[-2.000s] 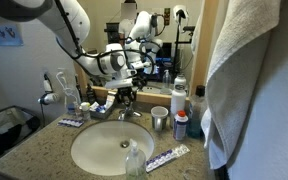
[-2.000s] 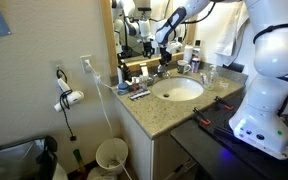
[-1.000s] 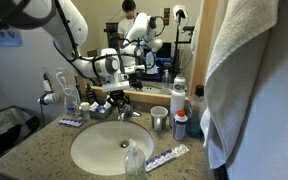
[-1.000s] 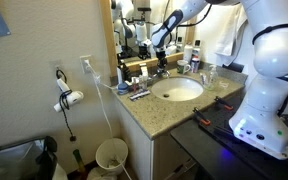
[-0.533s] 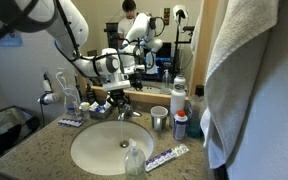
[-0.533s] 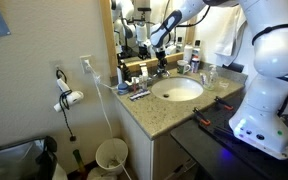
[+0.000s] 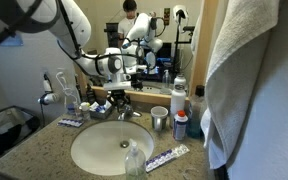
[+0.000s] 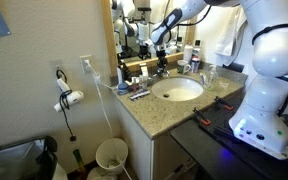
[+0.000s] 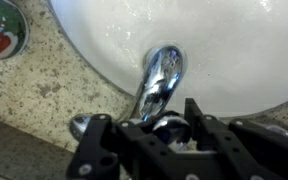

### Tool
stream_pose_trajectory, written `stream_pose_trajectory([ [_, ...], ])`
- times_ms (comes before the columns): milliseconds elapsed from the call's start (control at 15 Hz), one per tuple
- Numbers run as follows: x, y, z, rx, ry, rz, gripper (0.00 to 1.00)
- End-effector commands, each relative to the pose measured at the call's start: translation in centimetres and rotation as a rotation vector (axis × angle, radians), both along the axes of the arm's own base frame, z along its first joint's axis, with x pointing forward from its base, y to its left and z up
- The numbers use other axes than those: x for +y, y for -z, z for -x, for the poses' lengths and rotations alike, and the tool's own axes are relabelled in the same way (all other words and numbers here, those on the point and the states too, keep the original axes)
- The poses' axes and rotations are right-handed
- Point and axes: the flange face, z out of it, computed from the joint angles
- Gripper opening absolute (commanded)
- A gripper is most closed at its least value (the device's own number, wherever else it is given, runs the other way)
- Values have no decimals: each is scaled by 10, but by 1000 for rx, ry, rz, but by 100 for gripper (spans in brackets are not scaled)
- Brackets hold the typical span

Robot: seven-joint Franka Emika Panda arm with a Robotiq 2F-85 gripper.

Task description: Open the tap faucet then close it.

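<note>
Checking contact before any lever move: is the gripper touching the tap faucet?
Cannot tell. In the wrist view the fingers of the gripper flank the tap faucet and hide its lever; the exterior views are too small to show a gap.

The white arm (image 8: 246,40) reaches over the granite counter (image 8: 154,112). Its gripper (image 8: 161,50) hangs above the tap faucet (image 8: 162,69), behind 1 oval sink (image 8: 179,90).

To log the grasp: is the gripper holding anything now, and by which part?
It cannot be told. In the wrist view the fingers flank the faucet at its handle end, but contact is not visible.
</note>
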Motion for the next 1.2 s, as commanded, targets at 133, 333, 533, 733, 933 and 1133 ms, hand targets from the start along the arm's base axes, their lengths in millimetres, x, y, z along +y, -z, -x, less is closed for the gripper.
stream_pose_trajectory([
  [133, 0, -24, -2, -35, 64, -122, 65],
  [333, -4, -30, -2, -38, 93, -150, 87],
  [533, -4, -32, -1, -32, 109, -168, 100],
  [733, -2, -34, 0, -25, 115, -177, 100],
  [933, -4, -35, 2, -8, 126, -173, 100],
  [1133, -7, -39, 7, 14, 150, -152, 100],
])
